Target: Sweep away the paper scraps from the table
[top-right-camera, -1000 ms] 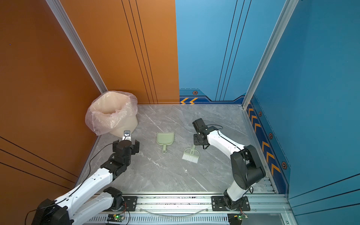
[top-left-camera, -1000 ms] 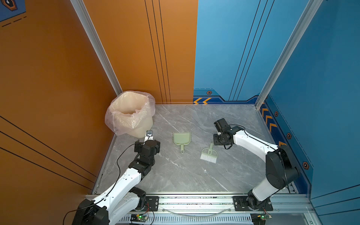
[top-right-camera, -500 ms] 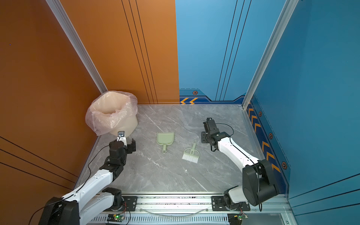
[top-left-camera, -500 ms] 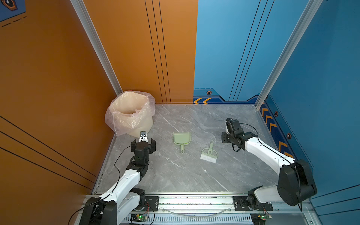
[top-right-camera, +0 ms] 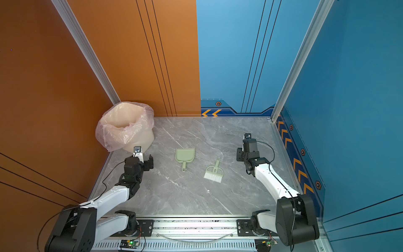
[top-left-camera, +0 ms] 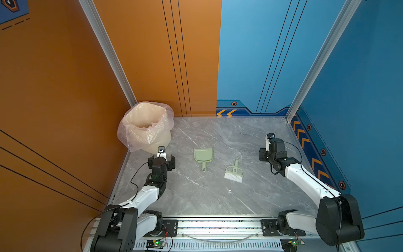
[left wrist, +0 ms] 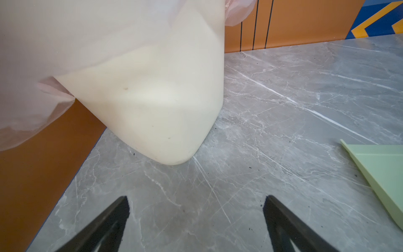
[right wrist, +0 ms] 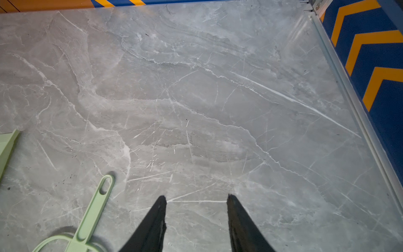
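while left gripper [left wrist: 196,197] and right gripper [right wrist: 196,196] gape apart, the bin [top-left-camera: 162,139] shows only plastic liner [top-left-camera: 133,133] inside.

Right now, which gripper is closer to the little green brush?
Right. The right gripper hovers well to the right of the handle of the green brush; the left gripper sits farther off by the lined bin, with the green dustpan between it and the brush.
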`<state>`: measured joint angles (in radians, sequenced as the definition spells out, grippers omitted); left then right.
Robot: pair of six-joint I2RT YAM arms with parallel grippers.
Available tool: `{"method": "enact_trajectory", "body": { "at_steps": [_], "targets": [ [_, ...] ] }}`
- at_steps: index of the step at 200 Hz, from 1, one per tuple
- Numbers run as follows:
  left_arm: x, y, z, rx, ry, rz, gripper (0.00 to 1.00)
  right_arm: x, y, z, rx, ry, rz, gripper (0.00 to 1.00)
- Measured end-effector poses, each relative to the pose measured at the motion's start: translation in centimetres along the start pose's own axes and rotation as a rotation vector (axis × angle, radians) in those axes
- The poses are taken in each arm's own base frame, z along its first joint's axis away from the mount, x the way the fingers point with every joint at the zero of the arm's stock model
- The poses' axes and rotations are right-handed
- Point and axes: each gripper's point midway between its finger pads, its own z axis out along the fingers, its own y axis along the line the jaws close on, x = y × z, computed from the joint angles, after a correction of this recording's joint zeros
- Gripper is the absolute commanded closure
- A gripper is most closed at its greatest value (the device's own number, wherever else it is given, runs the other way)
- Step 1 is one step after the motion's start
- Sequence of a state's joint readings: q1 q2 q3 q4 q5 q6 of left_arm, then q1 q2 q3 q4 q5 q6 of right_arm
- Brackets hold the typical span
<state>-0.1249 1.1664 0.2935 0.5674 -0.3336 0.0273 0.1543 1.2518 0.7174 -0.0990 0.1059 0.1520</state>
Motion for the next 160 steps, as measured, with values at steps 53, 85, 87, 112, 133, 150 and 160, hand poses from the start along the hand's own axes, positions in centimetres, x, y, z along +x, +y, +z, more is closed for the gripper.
{"method": "enact_trajectory", "body": {
  "at_steps": [53,85,87,112,133,150,160],
  "targets": [
    [1.1,-1.1,1.3,0.038,0.023,0.006,0.02,-0.1,-2.7,0.9,0.053,-0.1,0.024,0.52],
    [0.7,-1.4,1.9,0.052,0.004,-0.001,0.02,0.4,-3.9,2.1,0.086,-0.141,0.027,0.52],
    [0.7,-1.5,2.0,0.054,0.004,-0.001,0.02,0.5,-3.9,2.1,0.087,-0.141,0.026,0.52],
    [0.3,-1.9,2.4,0.066,-0.006,-0.001,0.02,0.8,-4.2,3.1,0.098,-0.161,0.015,0.52],
    [0.0,-2.0,2.7,0.067,-0.023,-0.002,0.02,1.0,-4.3,3.5,0.102,-0.192,0.012,0.52],
    [-0.2,-2.1,3.1,0.066,-0.041,-0.004,0.02,1.1,-4.5,3.8,0.111,-0.212,0.016,0.52],
    [0.0,-2.2,3.4,0.066,-0.044,-0.005,0.02,1.1,-4.5,4.0,0.112,-0.223,0.016,0.52]
  ]
}}
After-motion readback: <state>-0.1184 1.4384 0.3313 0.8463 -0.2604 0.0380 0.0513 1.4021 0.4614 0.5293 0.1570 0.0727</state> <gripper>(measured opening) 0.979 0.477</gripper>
